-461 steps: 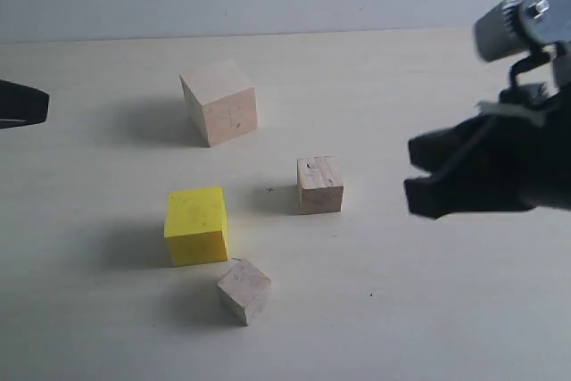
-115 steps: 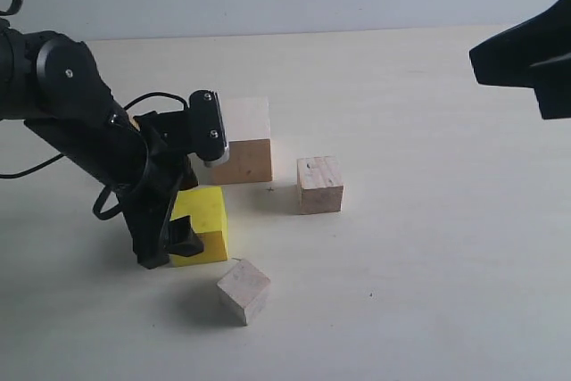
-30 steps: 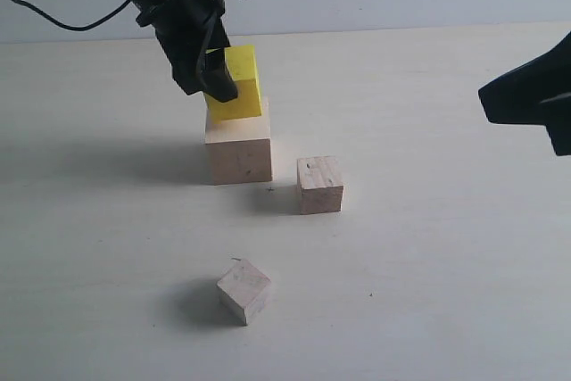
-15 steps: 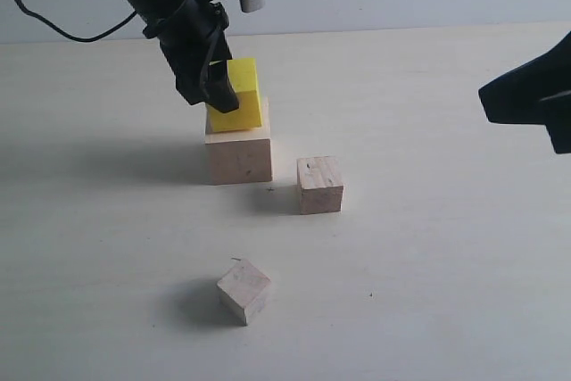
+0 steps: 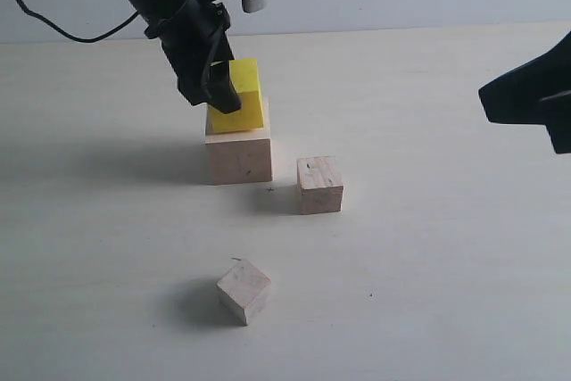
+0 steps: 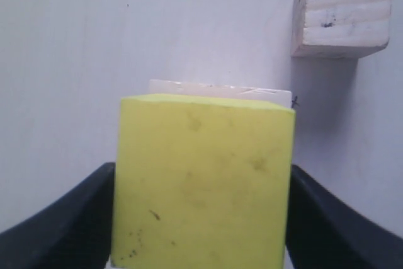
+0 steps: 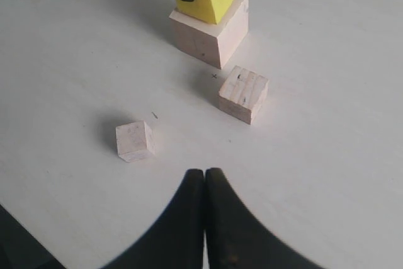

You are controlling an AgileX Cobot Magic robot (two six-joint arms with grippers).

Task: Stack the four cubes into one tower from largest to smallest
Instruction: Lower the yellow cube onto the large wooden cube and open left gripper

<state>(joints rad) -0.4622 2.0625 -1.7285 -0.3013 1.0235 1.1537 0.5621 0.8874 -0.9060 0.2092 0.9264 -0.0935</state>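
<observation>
Exterior view: bright, even, diffuse light on the table (image 5: pixel 428 265); no glare. Shadows are soft-edged and fall toward 9 o'clock from the large cube (image 5: pixel 238 156), small cube (image 5: pixel 320 185) and smallest cube (image 5: pixel 244 291), so the light comes from about 3 o'clock. The right gripper (image 5: pixel 491 100), at the 3 o'clock edge, is a black, out-of-focus silhouette without surface detail. Image slightly soft and grainy overall.

Left wrist view: table washed out to a cold grey-white. The yellow cube (image 6: pixel 201 181) is very near the lens, edges soft, colour saturated.

Right wrist view: sharper, warmer tone; cube shadows short and soft.
</observation>
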